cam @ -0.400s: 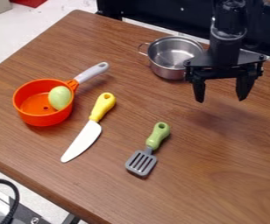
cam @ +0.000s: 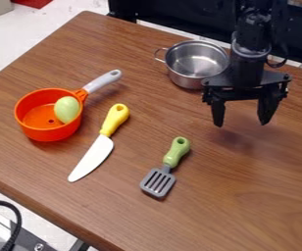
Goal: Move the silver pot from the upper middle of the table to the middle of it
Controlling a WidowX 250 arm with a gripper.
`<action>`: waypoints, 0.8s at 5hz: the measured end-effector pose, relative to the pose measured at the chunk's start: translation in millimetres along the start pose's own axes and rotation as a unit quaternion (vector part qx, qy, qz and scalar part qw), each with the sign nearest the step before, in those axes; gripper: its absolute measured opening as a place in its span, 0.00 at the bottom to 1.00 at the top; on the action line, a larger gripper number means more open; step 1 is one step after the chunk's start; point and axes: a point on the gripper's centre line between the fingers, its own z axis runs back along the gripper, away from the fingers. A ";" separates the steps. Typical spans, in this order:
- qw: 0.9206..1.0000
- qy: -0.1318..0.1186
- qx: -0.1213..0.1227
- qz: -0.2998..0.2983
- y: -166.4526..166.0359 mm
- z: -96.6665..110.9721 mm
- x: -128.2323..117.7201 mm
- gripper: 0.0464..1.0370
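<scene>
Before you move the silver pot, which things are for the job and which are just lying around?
For the job:
- silver pot
- open pincer
- table

Just lying around:
- orange pan
- pale green egg shape inside it
- yellow-handled knife
- green-handled spatula

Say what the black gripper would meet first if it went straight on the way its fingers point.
Probably the wooden tabletop: the gripper points down at it, to the picture's right of the green-handled spatula. Its height, and so the exact landing spot, is unclear.
</scene>
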 end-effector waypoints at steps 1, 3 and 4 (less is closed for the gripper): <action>0.997 -0.020 0.007 0.070 19.6 0.8 7.3 0.96; 0.963 -0.081 -0.017 0.257 48.5 22.0 40.5 0.96; 0.944 -0.082 -0.028 0.318 57.3 36.5 61.7 0.96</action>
